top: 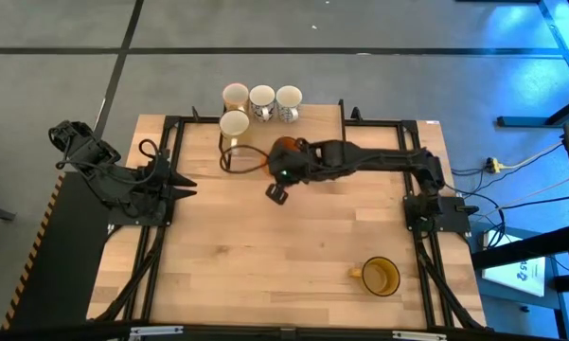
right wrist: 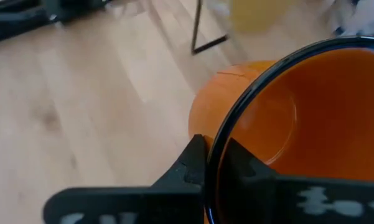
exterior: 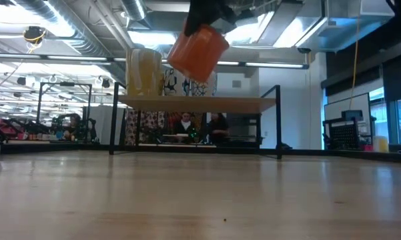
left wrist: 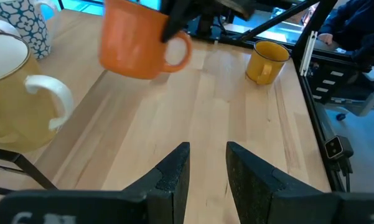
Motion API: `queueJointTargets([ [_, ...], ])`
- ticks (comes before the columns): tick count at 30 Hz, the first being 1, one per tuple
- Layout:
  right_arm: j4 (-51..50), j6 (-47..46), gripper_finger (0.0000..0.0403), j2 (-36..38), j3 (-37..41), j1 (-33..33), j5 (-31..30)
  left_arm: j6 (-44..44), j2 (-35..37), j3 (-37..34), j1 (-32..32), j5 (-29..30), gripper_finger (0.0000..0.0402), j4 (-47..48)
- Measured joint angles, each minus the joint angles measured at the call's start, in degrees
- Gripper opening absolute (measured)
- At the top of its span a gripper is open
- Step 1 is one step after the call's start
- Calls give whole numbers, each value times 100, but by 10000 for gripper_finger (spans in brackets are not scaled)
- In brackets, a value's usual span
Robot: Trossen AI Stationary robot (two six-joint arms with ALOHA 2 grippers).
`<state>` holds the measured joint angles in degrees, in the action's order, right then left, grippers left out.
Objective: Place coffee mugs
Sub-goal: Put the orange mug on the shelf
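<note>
My right gripper point(top: 286, 163) is shut on the orange mug point(top: 285, 149), held in the air near the table's far edge; the mug also shows in the low view point(exterior: 199, 52) and the left wrist view point(left wrist: 137, 42). Two cream mugs point(top: 235, 95) point(top: 234, 124) and two white patterned mugs point(top: 261, 100) point(top: 288, 102) stand upright on a raised wooden shelf point(exterior: 200, 103) at the far edge. The amber-yellow mug point(top: 381, 277) stands upright on the table at the near right. My left gripper point(left wrist: 206, 167) is open and empty at the table's left point(top: 178, 186). My right gripper holds the orange mug by its rim point(right wrist: 213, 163), one finger point(right wrist: 249, 171) inside the mug and one point(right wrist: 193, 163) outside its wall. The mug point(exterior: 199, 52) is lifted clear of the table and hangs tilted below the gripper, its handle point(left wrist: 177, 51) toward the table's near side.
The shelf stands on a thin black frame point(exterior: 113, 120) with legs on the table. Black rails point(top: 161, 256) run along the table's left and right sides point(top: 426, 256). Bare wood point(top: 265, 256) lies across the middle. People show in the room behind the table point(exterior: 200, 127).
</note>
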<state>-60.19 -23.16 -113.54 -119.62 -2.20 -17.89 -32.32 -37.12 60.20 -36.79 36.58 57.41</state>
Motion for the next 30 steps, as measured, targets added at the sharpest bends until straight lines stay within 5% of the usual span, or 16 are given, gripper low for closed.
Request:
queueJointTargets([
  [5, 47, 14, 2, -14, 120, -105, 367, 0, 0, 1, 0, 0, 98, 2],
  [11, 237, -505, 2, -28, 1143, -539, 1062, -1, 0, -2, -1, 0, 98, 0],
  [18, 622, -1180, 2, -39, 2313, -587, 871, 140, 2, -2, 2, 7, 98, 0],
  [30, 1287, -1391, 12, -9, 2931, -543, 1204, 140, 2, -2, 0, 4, 98, 0],
])
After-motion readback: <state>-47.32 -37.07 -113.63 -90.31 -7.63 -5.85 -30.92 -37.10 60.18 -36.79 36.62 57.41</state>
